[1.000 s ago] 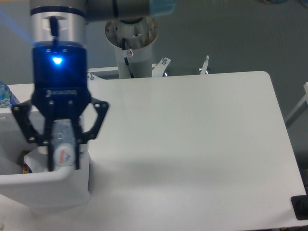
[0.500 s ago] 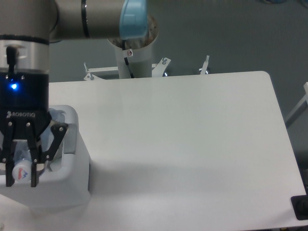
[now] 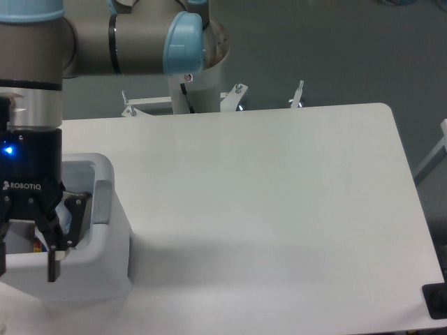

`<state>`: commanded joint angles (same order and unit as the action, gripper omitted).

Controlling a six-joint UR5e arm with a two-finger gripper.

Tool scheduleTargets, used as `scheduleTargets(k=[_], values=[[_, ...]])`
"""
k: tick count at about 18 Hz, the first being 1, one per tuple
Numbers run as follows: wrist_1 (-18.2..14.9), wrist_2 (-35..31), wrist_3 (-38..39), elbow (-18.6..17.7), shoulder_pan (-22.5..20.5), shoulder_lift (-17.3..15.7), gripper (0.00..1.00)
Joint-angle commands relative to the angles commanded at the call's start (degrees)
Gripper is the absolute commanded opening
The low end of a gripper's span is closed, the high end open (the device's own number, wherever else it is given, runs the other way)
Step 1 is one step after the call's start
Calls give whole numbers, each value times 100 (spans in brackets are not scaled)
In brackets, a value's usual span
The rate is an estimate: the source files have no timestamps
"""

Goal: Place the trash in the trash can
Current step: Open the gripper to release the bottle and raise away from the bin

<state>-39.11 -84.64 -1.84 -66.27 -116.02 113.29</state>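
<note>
The fingers (image 3: 54, 259) stand apart over the open mouth of the trash can (image 3: 105, 251). The right one shows plainly in front of the near rim, while the other is cut off by the left edge of the picture. Nothing shows clamped between them. The gripper (image 3: 28, 255) hangs at a slant from the arm (image 3: 105, 35), with a small blue light (image 3: 8, 150) glowing on its body.

The trash can sits at the left end of the table (image 3: 279, 195), its grey tab (image 3: 103, 202) on the side facing the open tabletop. No bottle or wrapper shows on the table. A small scrap of colour (image 3: 36, 245) peeks out inside the can below the gripper, but it is too hidden to name. My judgement is that the trash lies inside the can, mostly hidden by the gripper and the near wall, so the task looks done or nearly so.

Should any piece need picking up again, both would be very light. The crushed bottle is likely springy and slick, and would give under pressure, so it is best taken across the middle of its body with a firm squeeze, where the creases offer some bite. The wrapper would be limp and thin. It is best pinched at a raised fold, since a flat part could slip away.
</note>
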Motion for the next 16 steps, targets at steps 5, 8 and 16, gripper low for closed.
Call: scheduleTargets(k=[5,8,16], values=[[0,-438,-9,-18,-157,-18,100],[-17,-948,-26,-27,-623,-9,100],[-70,-2056,-1650,-562,-1669,-18,100]])
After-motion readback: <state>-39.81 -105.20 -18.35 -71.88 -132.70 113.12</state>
